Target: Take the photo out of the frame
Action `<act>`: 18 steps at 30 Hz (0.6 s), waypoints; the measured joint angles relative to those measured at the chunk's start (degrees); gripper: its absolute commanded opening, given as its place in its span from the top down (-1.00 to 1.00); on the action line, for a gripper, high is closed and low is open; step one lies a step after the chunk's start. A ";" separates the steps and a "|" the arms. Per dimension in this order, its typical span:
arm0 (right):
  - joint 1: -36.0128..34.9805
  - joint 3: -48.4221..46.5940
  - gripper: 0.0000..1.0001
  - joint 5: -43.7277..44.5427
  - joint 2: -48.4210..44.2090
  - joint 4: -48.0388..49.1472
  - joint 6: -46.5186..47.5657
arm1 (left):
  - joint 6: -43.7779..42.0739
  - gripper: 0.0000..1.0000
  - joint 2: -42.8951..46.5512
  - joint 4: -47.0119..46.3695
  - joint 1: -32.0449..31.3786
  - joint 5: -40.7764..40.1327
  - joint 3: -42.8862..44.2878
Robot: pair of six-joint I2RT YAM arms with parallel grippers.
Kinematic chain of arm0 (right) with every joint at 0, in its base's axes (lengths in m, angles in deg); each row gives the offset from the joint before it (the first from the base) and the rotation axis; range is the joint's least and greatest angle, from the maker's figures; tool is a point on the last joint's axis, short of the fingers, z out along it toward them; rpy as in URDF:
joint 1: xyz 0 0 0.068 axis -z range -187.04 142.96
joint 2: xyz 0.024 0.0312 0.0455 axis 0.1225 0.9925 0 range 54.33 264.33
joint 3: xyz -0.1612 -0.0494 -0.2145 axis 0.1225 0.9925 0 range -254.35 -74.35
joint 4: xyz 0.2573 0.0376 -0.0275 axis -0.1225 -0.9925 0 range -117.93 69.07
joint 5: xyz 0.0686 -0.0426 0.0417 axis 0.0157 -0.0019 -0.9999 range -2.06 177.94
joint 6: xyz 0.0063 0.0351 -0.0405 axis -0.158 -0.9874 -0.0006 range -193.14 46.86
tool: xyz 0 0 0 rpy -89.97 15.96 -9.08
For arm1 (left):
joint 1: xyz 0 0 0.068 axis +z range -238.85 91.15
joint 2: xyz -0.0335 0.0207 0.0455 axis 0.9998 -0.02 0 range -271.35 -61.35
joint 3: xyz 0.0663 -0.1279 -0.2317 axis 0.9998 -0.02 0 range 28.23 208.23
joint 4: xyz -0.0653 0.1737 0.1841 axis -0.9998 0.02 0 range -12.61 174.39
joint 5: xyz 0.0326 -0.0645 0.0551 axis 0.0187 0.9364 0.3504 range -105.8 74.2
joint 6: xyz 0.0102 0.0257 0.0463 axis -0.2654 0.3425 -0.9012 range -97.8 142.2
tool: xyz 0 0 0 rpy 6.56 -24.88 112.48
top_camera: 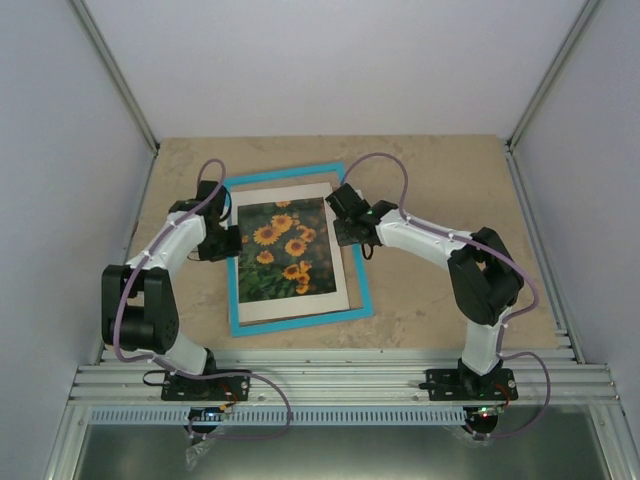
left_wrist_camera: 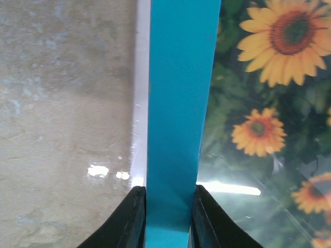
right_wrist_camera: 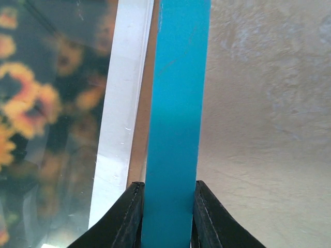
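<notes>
Pinching 2 opposite rails of the frame [left_wrist_camera: 178,103] with left gripper [left_wrist_camera: 168,188] and right gripper [right_wrist_camera: 168,183] clamped, I want a level lift so the photo [top_camera: 283,248] doesn't snag.

Right gripper [right_wrist_camera: 168,209]: two black fingers [right_wrist_camera: 128,219] pressed against both edges of the flat turquoise-blue picture frame [right_wrist_camera: 178,103] rail. Left of the rail is a thin brown sliver [right_wrist_camera: 151,77], then a glossy white strip [right_wrist_camera: 121,103], possibly a mat. Far left is an orange-flower photo print [right_wrist_camera: 36,103], blurred. Right: mottled beige tabletop [right_wrist_camera: 264,129].
</notes>
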 measured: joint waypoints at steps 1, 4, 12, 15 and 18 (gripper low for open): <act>0.24 0.44 0.75 0.17 -0.74 -0.11 0.35 | 0.35 1.00 0.35 0.04 -0.39 0.33 0.00; 1.57 2.29 0.82 0.39 -2.99 -0.37 1.44 | 1.73 1.00 1.44 0.02 -2.45 1.36 -0.02; 9.31 10.08 0.95 -1.22 -10.51 0.22 6.14 | 9.25 1.00 2.12 -5.01 -11.52 5.33 -0.28; 12.94 11.74 0.98 -1.81 -11.43 0.39 8.52 | 12.70 1.00 1.07 -8.79 -14.40 6.99 -0.37; 15.91 12.37 0.98 -1.95 -11.43 0.52 10.91 | 16.06 1.00 -1.05 -12.90 -16.90 7.76 -0.39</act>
